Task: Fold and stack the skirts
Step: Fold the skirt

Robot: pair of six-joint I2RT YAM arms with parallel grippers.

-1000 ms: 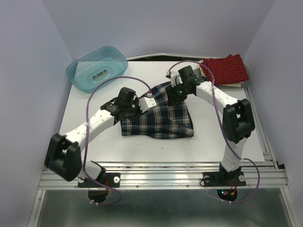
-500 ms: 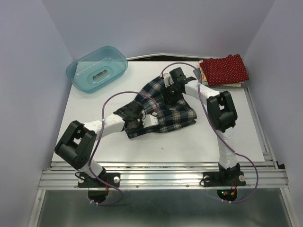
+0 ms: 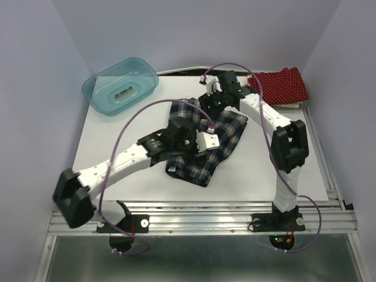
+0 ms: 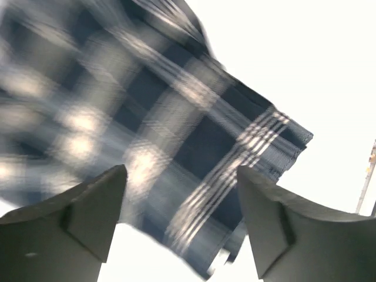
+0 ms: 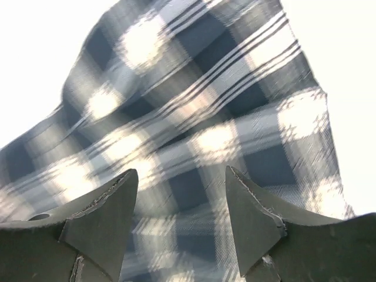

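Plaid skirt (image 3: 228, 132): rumpled mid-bench (image 3: 117, 135), part-folded; left pincer (image 4: 181, 173) and right pincer (image 5: 180, 171) both open above it, empty; risk: closing fingers could snag one layer, dragging the fold apart.

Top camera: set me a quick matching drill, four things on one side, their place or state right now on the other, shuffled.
Things:
1. plaid skirt
2. red dotted skirt
3. teal bin
4. left gripper

Place or state:
A. far left corner of the table
B. open, facing plaid cloth
C. far right corner
D. middle of the table, rumpled

Pairs: 1-D, 2-C, 3-A, 4-B.
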